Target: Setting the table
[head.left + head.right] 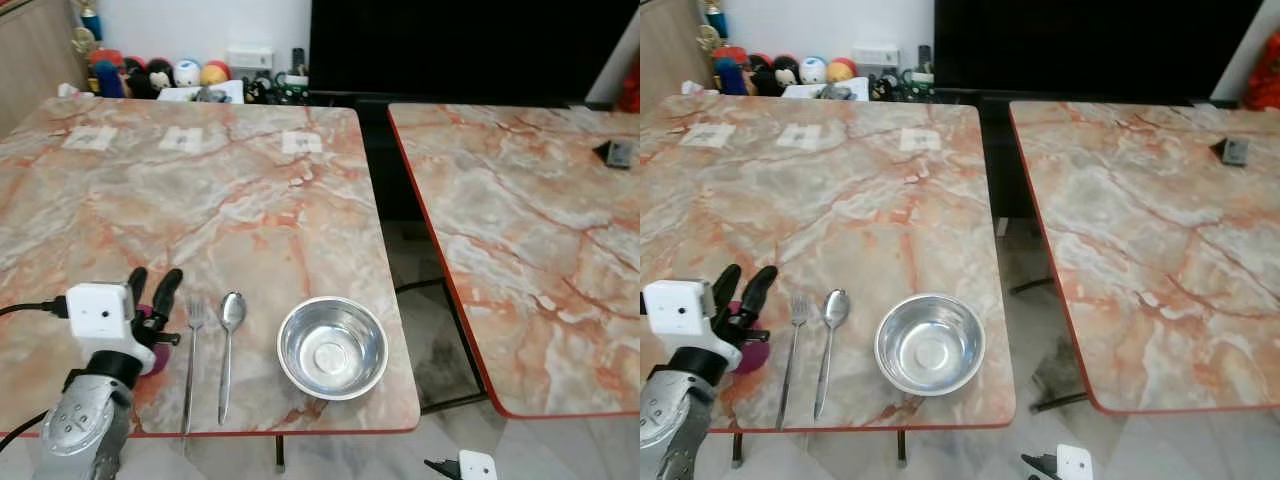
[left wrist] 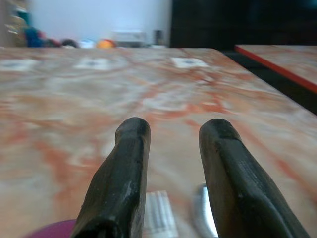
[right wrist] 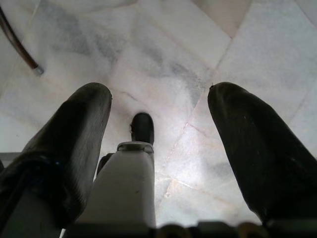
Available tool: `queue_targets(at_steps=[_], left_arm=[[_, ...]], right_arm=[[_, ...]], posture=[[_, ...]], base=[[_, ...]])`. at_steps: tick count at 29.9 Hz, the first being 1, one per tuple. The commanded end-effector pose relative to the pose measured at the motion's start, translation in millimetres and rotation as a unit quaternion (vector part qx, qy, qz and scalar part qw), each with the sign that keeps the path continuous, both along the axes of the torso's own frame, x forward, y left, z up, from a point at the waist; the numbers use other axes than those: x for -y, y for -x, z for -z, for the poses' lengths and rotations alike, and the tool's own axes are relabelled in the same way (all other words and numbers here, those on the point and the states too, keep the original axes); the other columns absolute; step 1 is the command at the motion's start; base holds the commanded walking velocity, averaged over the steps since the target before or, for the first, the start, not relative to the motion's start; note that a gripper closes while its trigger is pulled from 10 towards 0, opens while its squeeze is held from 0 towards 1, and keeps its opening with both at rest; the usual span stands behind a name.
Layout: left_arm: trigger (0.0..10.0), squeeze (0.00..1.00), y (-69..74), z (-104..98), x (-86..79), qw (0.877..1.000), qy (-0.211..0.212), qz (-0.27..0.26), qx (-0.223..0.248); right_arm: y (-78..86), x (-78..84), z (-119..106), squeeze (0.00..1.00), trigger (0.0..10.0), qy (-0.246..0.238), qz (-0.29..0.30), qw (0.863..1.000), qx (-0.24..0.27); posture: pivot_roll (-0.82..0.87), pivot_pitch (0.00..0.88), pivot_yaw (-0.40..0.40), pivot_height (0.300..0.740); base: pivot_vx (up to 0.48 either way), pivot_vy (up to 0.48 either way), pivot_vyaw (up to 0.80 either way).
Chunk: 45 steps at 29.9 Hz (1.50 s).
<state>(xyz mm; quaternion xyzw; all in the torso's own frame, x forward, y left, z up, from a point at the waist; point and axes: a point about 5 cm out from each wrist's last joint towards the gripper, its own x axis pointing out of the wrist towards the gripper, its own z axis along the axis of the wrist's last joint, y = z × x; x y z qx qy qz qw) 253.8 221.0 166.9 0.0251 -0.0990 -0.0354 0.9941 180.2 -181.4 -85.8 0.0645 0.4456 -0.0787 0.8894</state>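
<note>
Left gripper sits parted and empty low over the near-left corner of the marble table, with a purple object under its wrist and the fork just beside it to its right, then the spoon and the steel bowl further right. My worry is that a rightward sweep would clip the fork and push it into the spoon, since both handles end close to the near table edge and could slide off. Open room lies ahead of the fingers across bare marble; the right gripper hangs spread and empty over the floor.
</note>
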Motion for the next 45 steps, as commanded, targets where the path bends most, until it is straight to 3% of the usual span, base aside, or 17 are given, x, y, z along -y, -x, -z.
queue_targets(at_steps=[1,24,26,29,33,37,45], left_arm=[[10.0,0.0,1.1,-4,8.8,1.0,0.005,0.024,0.006],[10.0,0.0,3.9,-1,23.6,0.996,0.011,0.091,-0.021],[10.0,0.0,4.1,0,25.1,0.995,0.006,0.092,-0.023],[10.0,0.0,2.4,-1,22.7,0.997,0.031,0.074,-0.017],[10.0,0.0,2.7,-1,23.1,0.997,0.009,0.078,-0.02],[10.0,0.0,2.7,-2,23.6,0.997,0.02,0.076,-0.017],[10.0,0.0,3.4,0,28.4,0.996,0.023,0.088,-0.021]], right_arm=[[8.3,6.2,3,0.0,10.0,0.004,0.013,1.0,-0.012],[10.2,3.3,4,0.0,10.0,0.0,0.011,1.0,-0.012],[7.8,4.5,3,0.0,10.0,0.001,0.011,1.0,-0.009],[4.5,6.5,1,0.0,10.0,0.003,0.011,1.0,-0.005],[3.1,7.4,1,0.0,10.0,0.004,0.011,1.0,-0.004],[2.1,5.7,0,0.0,10.0,0.003,0.011,1.0,-0.002],[1.3,2.4,0,0.0,10.0,0.001,0.015,1.0,0.004]], posture=[[0.15,0.105,-0.055,0.74],[0.16,0.104,-0.049,0.74],[0.16,0.104,-0.048,0.74],[0.16,0.104,-0.049,0.74],[0.16,0.105,-0.051,0.74],[0.16,0.106,-0.051,0.74],[0.16,0.106,-0.052,0.74]], base=[[0.0,0.0,-0.8],[0.0,0.0,-0.78],[0.0,0.0,-0.76],[0.0,0.0,-0.76],[0.0,0.0,-0.76],[0.0,0.0,-0.75],[0.0,0.0,0.0]])
